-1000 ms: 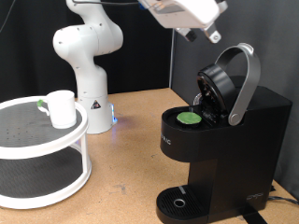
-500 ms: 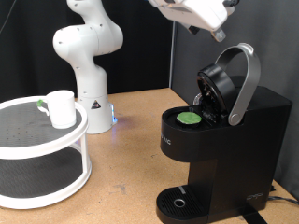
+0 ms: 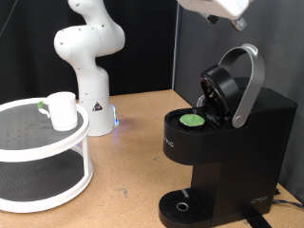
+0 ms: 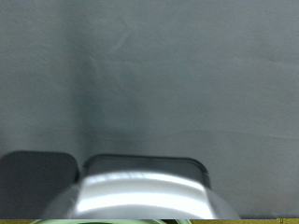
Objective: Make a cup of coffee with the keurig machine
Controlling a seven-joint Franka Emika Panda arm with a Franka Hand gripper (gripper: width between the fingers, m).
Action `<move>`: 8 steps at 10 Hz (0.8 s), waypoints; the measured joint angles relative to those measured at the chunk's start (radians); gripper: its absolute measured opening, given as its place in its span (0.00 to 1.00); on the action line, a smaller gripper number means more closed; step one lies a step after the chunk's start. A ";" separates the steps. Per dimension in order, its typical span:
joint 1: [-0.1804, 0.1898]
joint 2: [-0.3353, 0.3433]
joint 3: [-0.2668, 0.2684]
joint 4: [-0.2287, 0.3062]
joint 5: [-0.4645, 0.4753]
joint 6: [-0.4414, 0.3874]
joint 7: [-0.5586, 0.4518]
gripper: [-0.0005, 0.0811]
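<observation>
Hovering end effector above keurig machine | grip unclear | cup on white rack

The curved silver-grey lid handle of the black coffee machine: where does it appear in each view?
Exterior view: the curved silver-grey lid handle is raised at the picture's right, above the boxy black coffee machine.
Wrist view: a silver-grey arc at the bottom edge, probably that handle.
Shared landmark: the green-topped pod, seemingly the green strip.

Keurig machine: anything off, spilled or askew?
No spill or damage shows. The keurig machine has its lid handle raised, brew head open, and a green-topped pod seated in the holder. The cup stands upright on the white tiered stand, not on the drip tray.
</observation>
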State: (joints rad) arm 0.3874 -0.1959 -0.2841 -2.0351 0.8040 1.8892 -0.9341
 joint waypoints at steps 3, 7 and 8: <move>0.011 0.023 0.033 0.020 -0.004 0.008 0.027 0.99; 0.027 0.045 0.084 0.025 0.023 0.085 0.031 0.99; 0.032 0.049 0.096 0.027 0.025 0.097 0.038 0.99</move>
State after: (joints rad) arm 0.4198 -0.1468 -0.1877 -2.0082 0.8293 1.9861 -0.8961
